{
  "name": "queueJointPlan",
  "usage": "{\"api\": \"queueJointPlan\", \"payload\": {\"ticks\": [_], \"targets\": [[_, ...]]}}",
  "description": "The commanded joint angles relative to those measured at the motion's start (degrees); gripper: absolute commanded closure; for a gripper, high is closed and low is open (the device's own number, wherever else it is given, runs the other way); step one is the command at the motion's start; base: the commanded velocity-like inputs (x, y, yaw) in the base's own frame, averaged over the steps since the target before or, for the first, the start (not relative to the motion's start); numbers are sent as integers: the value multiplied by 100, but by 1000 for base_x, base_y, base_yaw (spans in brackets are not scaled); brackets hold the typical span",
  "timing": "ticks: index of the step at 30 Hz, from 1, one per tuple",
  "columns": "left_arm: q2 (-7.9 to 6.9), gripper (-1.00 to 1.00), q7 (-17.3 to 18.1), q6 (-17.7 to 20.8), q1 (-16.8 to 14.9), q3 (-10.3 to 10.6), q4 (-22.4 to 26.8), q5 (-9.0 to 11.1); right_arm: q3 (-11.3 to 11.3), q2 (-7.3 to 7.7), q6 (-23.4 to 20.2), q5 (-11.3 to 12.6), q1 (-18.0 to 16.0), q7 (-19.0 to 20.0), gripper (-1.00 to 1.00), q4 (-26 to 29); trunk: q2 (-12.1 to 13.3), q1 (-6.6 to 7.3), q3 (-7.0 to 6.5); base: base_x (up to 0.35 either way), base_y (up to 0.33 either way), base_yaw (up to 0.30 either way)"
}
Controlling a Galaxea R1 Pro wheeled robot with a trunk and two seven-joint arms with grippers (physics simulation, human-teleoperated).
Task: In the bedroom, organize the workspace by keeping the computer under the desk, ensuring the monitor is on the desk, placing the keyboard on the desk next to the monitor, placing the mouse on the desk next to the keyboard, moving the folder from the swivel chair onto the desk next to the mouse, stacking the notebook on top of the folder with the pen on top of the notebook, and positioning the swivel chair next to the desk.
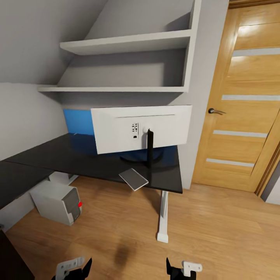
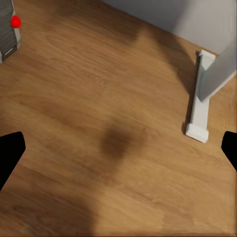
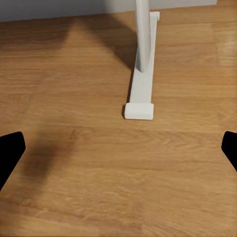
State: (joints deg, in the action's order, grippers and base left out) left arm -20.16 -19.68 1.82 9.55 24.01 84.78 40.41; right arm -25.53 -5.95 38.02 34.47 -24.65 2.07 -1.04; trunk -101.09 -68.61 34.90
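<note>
Bedroom floor is passing under both wide-jawed, empty grippers, left and right, hanging low while facing the desk, monitor already on it, computer beneath.

Wooden door, wall shelves, wood floor.

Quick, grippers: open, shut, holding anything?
Left gripper: open, empty, over bare floor.
Right gripper: open, empty, near the desk leg.

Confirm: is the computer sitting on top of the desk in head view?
No. The computer stands on the wood floor beneath the black desk.
</note>
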Motion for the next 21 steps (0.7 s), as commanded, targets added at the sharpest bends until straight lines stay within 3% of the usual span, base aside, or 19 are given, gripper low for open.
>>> {"api": "queueJointPlan", "payload": {"ticks": [1,7,21], "targets": [[-57,-100,-36,14,104,9,146,28,-40,-3,22,60,-5,22,-100,-11,-44,-23,23,0,0,0],[-139,-100,-36,6,261,7,342,28,-40,1,22,60,-5,22,-100,-14,-285,-154,131,0,0,0],[-155,-100,-36,11,293,7,373,31,-40,6,23,60,-5,22,-100,-11,-846,-462,382,0,0,0]]}}
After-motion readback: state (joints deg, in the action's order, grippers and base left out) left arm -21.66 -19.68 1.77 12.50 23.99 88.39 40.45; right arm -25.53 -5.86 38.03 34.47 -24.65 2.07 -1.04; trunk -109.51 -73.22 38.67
